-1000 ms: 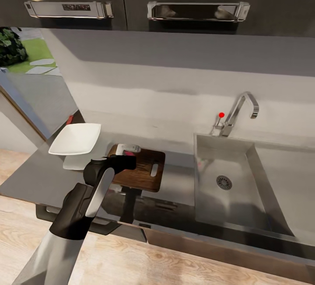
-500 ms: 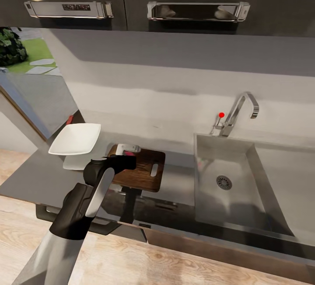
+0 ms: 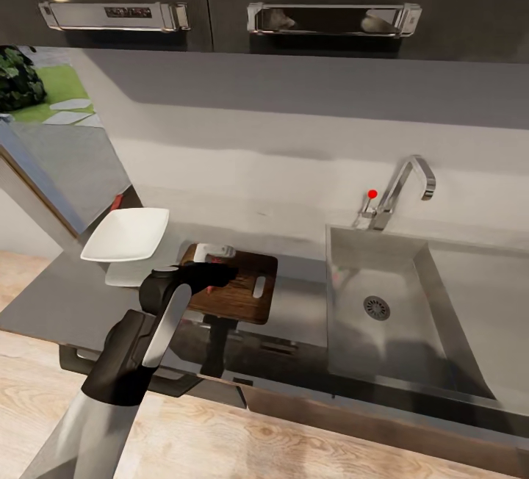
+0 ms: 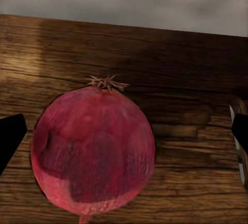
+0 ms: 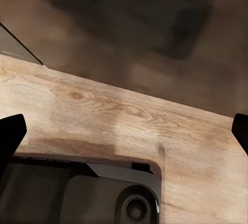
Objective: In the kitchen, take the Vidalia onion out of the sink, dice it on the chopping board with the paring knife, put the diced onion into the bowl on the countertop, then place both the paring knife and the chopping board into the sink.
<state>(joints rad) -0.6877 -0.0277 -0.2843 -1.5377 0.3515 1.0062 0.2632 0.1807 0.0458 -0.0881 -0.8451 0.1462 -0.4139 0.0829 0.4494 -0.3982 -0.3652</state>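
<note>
Dark grained wood chopping board; smooth, faintly sheened red onion skin; glossy grey countertop; matt grey sink; chrome tap; glossy white bowl

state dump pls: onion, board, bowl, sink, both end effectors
Vidalia onion: whole, uncut, on the board.
chopping board: flat on countertop.
bowl: upright, empty.
sink: basin empty.
left end effector: open, fingers either side of the onion, not touching.
right end effector: open, holding nothing.
</note>
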